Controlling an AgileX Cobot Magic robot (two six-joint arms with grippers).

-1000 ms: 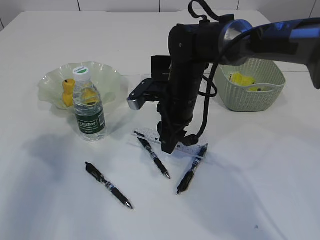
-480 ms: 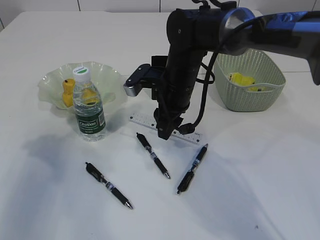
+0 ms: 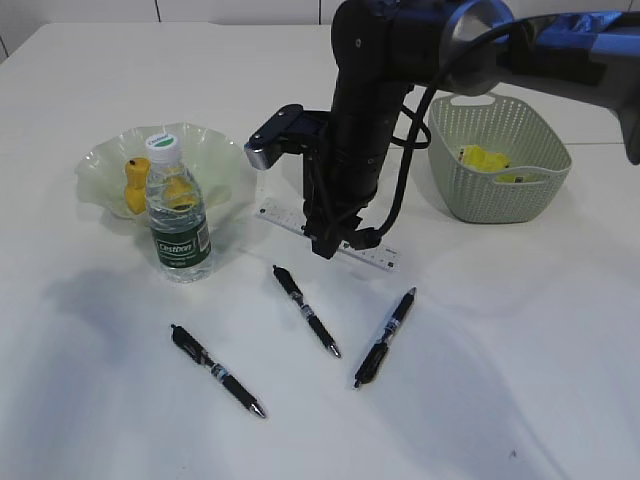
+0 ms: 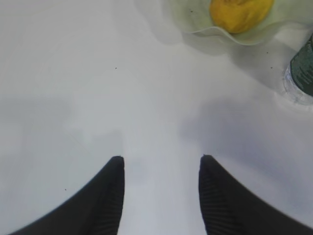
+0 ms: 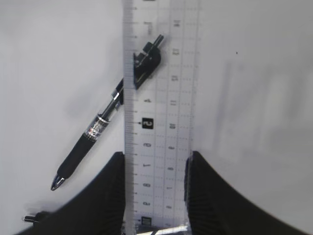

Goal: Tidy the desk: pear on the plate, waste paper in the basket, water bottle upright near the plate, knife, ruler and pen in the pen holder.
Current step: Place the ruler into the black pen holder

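Since a second ago the right gripper [image 3: 328,243] has been rising and carrying the ruler [image 3: 330,235] up and back off the desk [image 3: 500,400], away from the pens it was lying among. It is now hanging in the air with its fingers [image 5: 108,196] clamped on the ruler's two long edges (the clear strip runs straight out ahead of the wrist camera). Below it, three black pens are lying loose on the desk: one at the left [image 3: 216,369], one in the middle [image 3: 305,310] and one at the right [image 3: 384,337]. The water bottle [image 3: 177,211] is standing upright, just in front of the plate [image 3: 225,150], which is holding the pear [image 3: 137,185]. The waste paper [image 3: 484,159] is sitting in the basket [image 3: 500,195] at the right. The left gripper [image 4: 161,169] is hovering over bare desk near the plate, its jaws spread partway and gripping nothing.
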